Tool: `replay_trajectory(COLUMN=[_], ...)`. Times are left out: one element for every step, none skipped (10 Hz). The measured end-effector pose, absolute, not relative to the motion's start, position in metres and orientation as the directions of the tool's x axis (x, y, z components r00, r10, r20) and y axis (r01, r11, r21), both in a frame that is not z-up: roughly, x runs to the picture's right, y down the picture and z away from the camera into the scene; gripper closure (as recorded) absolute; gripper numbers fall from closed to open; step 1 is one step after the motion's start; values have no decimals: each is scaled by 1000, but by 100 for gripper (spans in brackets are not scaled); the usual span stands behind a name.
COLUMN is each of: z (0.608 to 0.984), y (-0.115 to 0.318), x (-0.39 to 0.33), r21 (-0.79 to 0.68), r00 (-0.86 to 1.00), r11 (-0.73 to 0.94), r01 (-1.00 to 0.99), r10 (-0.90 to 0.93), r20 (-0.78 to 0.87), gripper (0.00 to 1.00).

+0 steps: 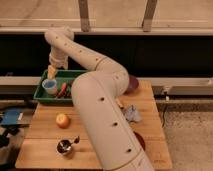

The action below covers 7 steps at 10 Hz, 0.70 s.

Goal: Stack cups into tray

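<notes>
A white cup with a blue inside (49, 86) stands upright in the left part of the green tray (41, 97) at the table's back left. My gripper (52, 73) hangs just above the cup, over the tray, at the end of the long white arm (100, 100) that reaches up across the table. A small metal cup (63, 146) stands on the wooden table near the front left, well apart from the gripper.
A red item (62, 90) lies in the tray beside the cup. An orange fruit (62, 120), a purple bowl (133, 84), a crumpled blue-grey thing (132, 114) and a red bowl (140, 141) are on the table. A dark wall runs behind.
</notes>
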State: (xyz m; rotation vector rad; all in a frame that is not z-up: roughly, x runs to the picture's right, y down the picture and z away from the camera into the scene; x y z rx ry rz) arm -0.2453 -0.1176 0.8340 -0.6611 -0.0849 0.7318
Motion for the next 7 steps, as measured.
replay_trajectory(z=[817,801,794,789,787,787,787], y=[-126,-134,-136,-137,-137,-137,-137], x=[-220,-187,-172,-162,-161,-163,-163], r21=[-546,-493,-466,-447,-444,-446,-446], r00=[730,695,677,664,662,664,664], r11=[552,539,532,527,525,527,527], r01=[-630,-683,-707,-723,-726,-723,-723], r10=[661,687,699,708,710,708,708], r20=[-174,-211,-229,-240,-242,-241,-241], gripper=[26,26,26,26,26,26,26])
